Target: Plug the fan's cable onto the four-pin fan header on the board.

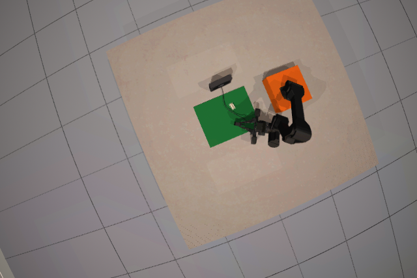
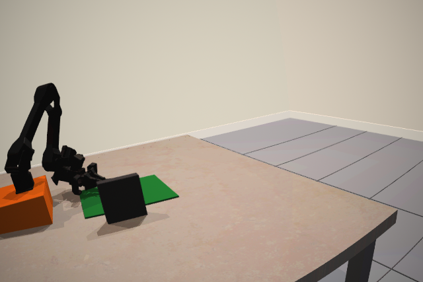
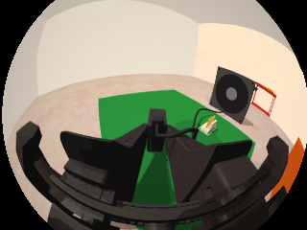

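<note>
The green board (image 1: pixel 215 130) (image 2: pixel 158 190) (image 3: pixel 129 103) lies flat on the table. The white four-pin header (image 1: pixel 232 105) (image 3: pixel 208 126) stands on it, with its pins showing and nothing on them. The black fan (image 1: pixel 220 83) (image 2: pixel 122 198) (image 3: pixel 231 94) stands upright beside the board. Its dark cable (image 1: pixel 223 98) (image 3: pixel 197 117) runs past the header to my gripper. My gripper (image 1: pixel 237 123) (image 3: pixel 156 128) is shut on the black plug at the cable's end, above the board and to the left of the header in the wrist view. In the exterior view the fan hides the header.
An orange block (image 1: pixel 286 79) (image 2: pixel 27 209) (image 3: pixel 293 168) stands under the arm's base, to the right of the board in the top view. A red frame (image 3: pixel 266 113) shows behind the fan in the wrist view. The fan's cable arches close beside the header.
</note>
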`<state>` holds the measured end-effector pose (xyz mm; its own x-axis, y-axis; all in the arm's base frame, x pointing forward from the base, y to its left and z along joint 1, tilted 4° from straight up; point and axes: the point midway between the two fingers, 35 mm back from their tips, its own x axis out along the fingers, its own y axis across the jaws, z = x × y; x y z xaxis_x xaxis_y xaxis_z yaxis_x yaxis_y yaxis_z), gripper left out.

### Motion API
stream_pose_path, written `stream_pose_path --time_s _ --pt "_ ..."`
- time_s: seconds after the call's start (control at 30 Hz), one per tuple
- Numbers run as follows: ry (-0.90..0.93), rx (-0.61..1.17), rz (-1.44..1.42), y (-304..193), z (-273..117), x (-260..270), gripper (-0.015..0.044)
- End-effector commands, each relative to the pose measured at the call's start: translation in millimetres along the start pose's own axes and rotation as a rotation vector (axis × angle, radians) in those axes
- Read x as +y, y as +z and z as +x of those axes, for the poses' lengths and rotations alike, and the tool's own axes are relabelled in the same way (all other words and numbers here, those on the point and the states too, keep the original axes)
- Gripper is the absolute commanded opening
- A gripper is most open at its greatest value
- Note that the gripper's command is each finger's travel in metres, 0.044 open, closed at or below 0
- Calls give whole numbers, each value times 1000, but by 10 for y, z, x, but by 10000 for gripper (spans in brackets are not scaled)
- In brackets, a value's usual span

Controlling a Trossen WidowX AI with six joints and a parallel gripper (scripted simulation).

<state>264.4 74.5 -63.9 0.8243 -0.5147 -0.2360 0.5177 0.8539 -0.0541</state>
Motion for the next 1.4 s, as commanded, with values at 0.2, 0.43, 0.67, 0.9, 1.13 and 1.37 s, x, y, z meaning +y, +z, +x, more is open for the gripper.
stream_pose_path --time_s 0.2,0.43,0.67,0.9,1.13,1.37 --pt "0 0 0 0 0 0 140" --pt "0 0 0 0 0 0 140" --pt "0 0 0 0 0 0 140" --pt "0 0 0 0 0 0 140" --pt "2 30 -18 -24 42 50 271" --pt "6 92 -52 -64 126 145 440"
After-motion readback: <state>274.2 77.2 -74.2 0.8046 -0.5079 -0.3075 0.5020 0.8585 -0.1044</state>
